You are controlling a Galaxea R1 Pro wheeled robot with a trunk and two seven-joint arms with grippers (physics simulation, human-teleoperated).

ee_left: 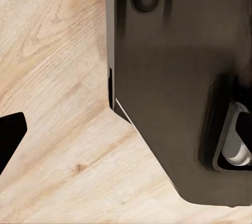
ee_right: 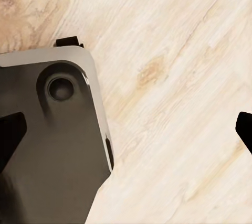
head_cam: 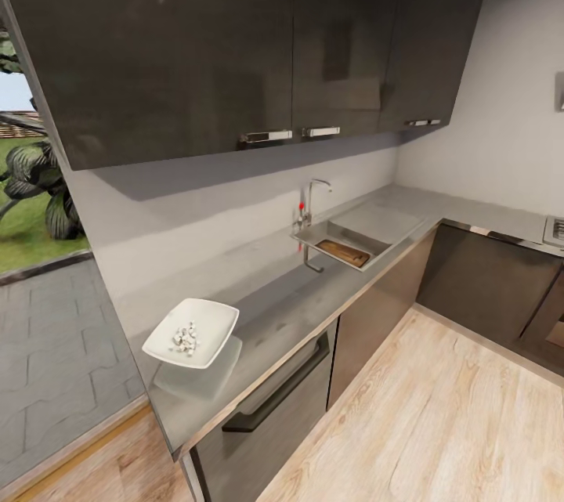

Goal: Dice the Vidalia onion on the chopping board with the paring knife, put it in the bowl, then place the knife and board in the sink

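Observation:
The white square bowl (head_cam: 191, 332) stands on the grey countertop (head_cam: 298, 302) at the near left, with a small heap of diced Vidalia onion (head_cam: 186, 339) inside it. Farther along the counter, the chopping board (head_cam: 343, 252) lies inside the steel sink (head_cam: 381, 222), below the curved tap (head_cam: 312, 201) with its red-tipped lever. I cannot make out the paring knife. My left gripper (ee_left: 126, 135) and right gripper (ee_right: 127, 132) are both open with nothing between the fingers. Both hang over the wooden floor, far from the counter.
Dark wall cabinets (head_cam: 235, 40) hang above the counter, with dark cabinet fronts (head_cam: 274, 400) below. Light wooden floor (head_cam: 439, 416) spreads right of the counter. The counter turns a corner at the far right. A paved patio (head_cam: 47, 337) lies at the left. My dark base (ee_left: 173, 77) (ee_right: 52, 156) is under both wrists.

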